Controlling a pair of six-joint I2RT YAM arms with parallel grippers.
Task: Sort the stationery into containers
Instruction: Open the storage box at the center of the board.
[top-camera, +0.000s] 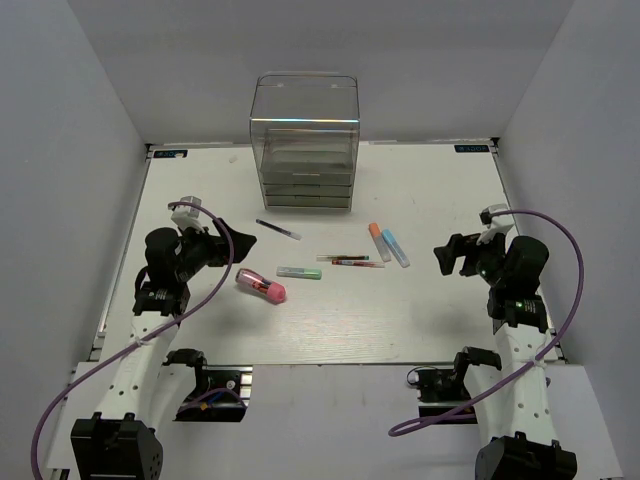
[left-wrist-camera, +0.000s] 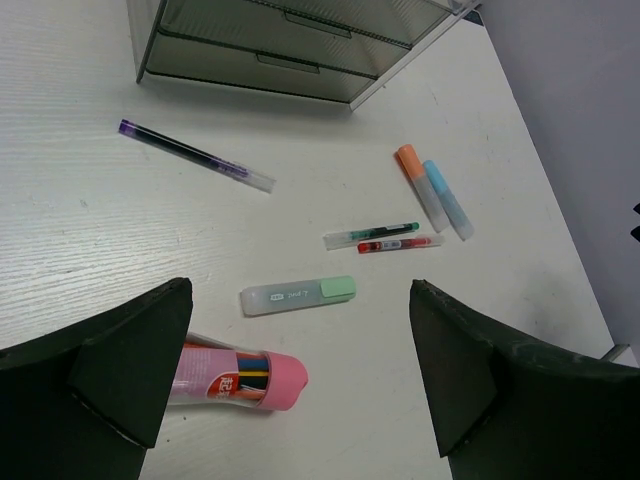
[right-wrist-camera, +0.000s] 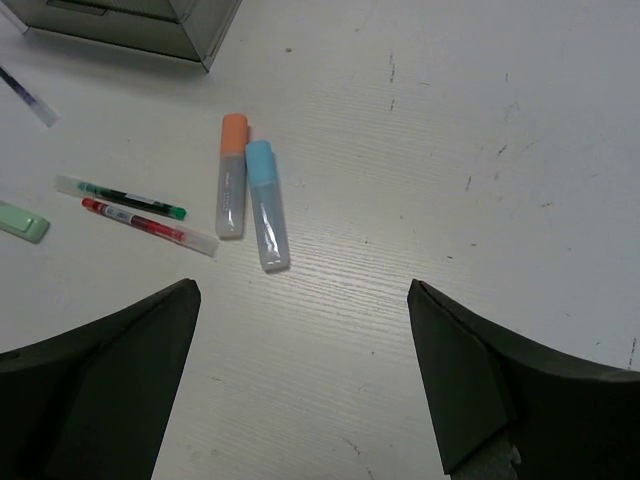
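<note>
Left gripper (left-wrist-camera: 298, 405) and right gripper (right-wrist-camera: 300, 385) hang with fingers spread wide, empty. The chunky pink pencil tube lies just below the left one, pens (left-wrist-camera: 297, 295) scattered toward the drawers (top-camera: 305, 165). Light, stiff, likely slick and prone to roll: pinch across mid-barrel.

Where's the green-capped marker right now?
In the top view the green-capped marker lies flat near the middle of the table, just right of the pink tube and left of the thin green pen and red pen, touching neither.
</note>
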